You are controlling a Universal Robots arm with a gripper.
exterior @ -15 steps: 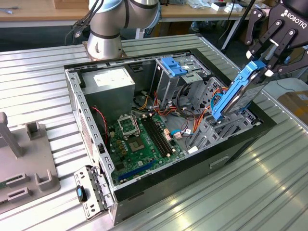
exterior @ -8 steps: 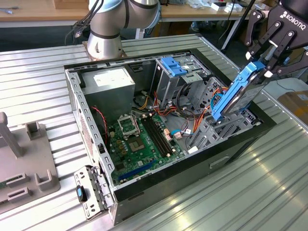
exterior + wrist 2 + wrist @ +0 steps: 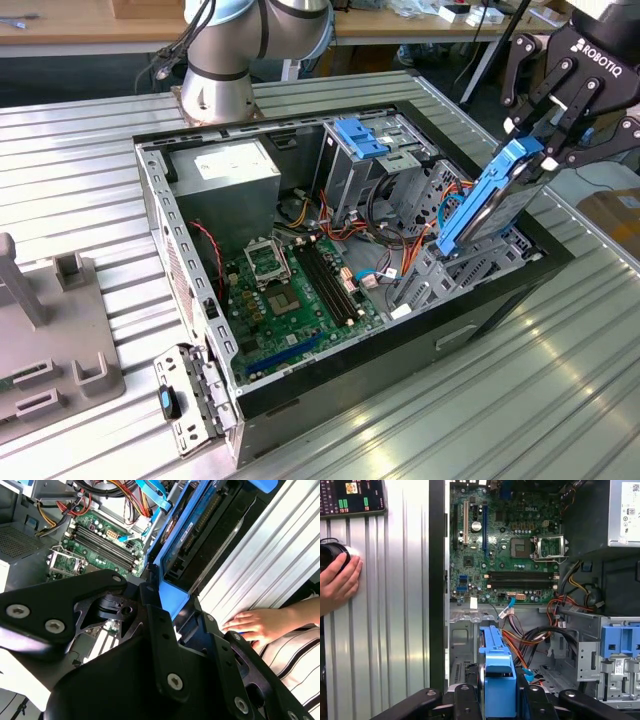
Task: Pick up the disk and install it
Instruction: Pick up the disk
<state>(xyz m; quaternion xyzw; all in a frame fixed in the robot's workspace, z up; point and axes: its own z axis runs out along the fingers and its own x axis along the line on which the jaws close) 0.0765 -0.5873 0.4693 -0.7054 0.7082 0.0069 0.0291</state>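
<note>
1 step apparently done: gripper (image 3: 537, 148) clamped on the disk (image 3: 490, 205), upright above drive cage (image 3: 425, 272); insertion likely next.

shiny ribbed metal table (image 3: 560, 400), long wooden bench (image 3: 100, 28) behind it, bright light glinting on the metal

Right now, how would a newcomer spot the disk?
Find the open computer case. At its end on the exterior view's right, the gripper holds the disk upright above the drive bays. Unlike the blue bracket farther inside, it is a grey metal drive in a blue caddy.
</note>
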